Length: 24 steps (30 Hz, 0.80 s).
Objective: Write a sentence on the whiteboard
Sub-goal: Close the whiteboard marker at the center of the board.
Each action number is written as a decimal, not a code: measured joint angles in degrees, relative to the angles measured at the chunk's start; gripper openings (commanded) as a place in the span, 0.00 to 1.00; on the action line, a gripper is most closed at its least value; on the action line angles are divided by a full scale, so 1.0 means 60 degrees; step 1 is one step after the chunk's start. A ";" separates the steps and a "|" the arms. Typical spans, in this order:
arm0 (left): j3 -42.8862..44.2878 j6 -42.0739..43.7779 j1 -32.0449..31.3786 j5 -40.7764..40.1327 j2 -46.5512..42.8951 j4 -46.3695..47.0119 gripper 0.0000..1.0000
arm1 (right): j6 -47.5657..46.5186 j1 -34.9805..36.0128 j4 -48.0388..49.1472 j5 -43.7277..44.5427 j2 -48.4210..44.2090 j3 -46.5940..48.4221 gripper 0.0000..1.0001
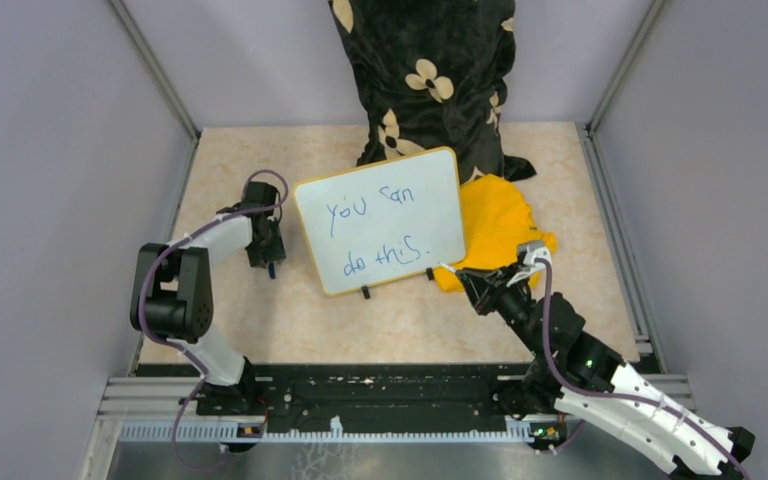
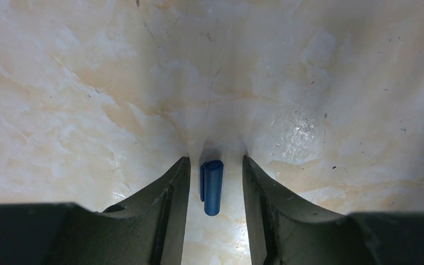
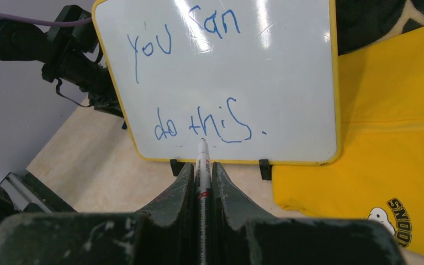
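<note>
My right gripper (image 3: 201, 168) pinches marker (image 3: 202, 160), tip near lower edge of whiteboard (image 3: 287, 83), which stands propped mid-table. Sentence (image 3: 221, 124) looks complete, full stop in. My left gripper (image 2: 216, 160) spread around blue cap (image 2: 212, 187), not touching. Next, I judge: recapping, needs tip-to-cap alignment.

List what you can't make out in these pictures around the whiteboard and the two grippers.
- Whether the marker tip touches the whiteboard: the right wrist view looks along it.
- The yellow cloth print: cut short at that view's bottom corner.
- The blue cap: tiny in the top view, half hidden under the left gripper.
</note>
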 measured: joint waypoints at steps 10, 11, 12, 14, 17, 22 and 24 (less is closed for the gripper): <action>0.0011 -0.0098 0.0138 0.0397 0.0095 0.0011 0.37 | -0.0004 0.0000 -0.0022 0.0000 -0.0091 0.0000 0.00; 0.0015 -0.0098 0.0138 0.0401 0.0102 0.0007 0.36 | 0.0000 0.0000 -0.0033 0.0000 -0.0117 0.0000 0.00; 0.0018 -0.0102 0.0138 0.0408 0.0127 -0.0015 0.34 | 0.0000 0.0000 -0.0033 0.0000 -0.0138 0.0000 0.00; 0.0029 -0.0124 0.0135 0.0415 0.0146 -0.0033 0.30 | 0.0000 0.0004 -0.0044 0.0000 -0.0175 0.0000 0.00; 0.0033 -0.0149 0.0131 0.0415 0.0149 -0.0040 0.25 | 0.0000 0.0000 -0.0055 0.0000 -0.0182 0.0000 0.00; 0.0033 -0.0208 0.0138 0.0328 0.0095 -0.0062 0.21 | 0.0000 0.0004 -0.0051 0.0000 -0.0182 0.0000 0.00; 0.0033 -0.0237 0.0193 0.0288 0.0055 -0.0051 0.18 | 0.0000 0.0000 -0.0051 0.0000 -0.0182 0.0000 0.00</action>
